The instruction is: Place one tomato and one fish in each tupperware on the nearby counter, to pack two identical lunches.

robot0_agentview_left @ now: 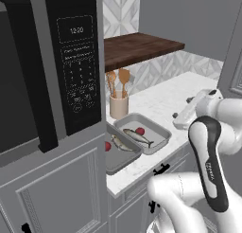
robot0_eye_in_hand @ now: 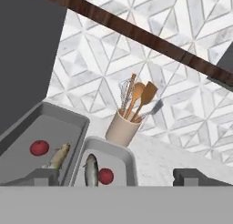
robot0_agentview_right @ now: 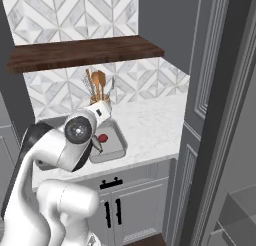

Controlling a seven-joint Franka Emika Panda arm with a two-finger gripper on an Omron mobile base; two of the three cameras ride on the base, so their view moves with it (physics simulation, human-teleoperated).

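Each tray [robot0_agentview_left: 160, 128] [robot0_agentview_left: 124, 162] on the counter [robot0_agentview_left: 165, 100] holds one fish [robot0_agentview_left: 138, 137] [robot0_agentview_left: 121, 143] and one tomato [robot0_agentview_left: 140, 131] [robot0_agentview_left: 108, 146]; packing appears complete. Gripper [robot0_eye_in_hand: 116, 175] wide, empty, above. Withdraw straight up, clear of the utensil cup [robot0_agentview_left: 118, 106].

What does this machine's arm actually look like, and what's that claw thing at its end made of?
The arm is a chain of rounded, glossy white shells joined by dark joints, with a black band curving down one segment and a round dark cap at one joint in the right base view. The claw ends in two small, blocky dark grey fingertips. No loose cables show.
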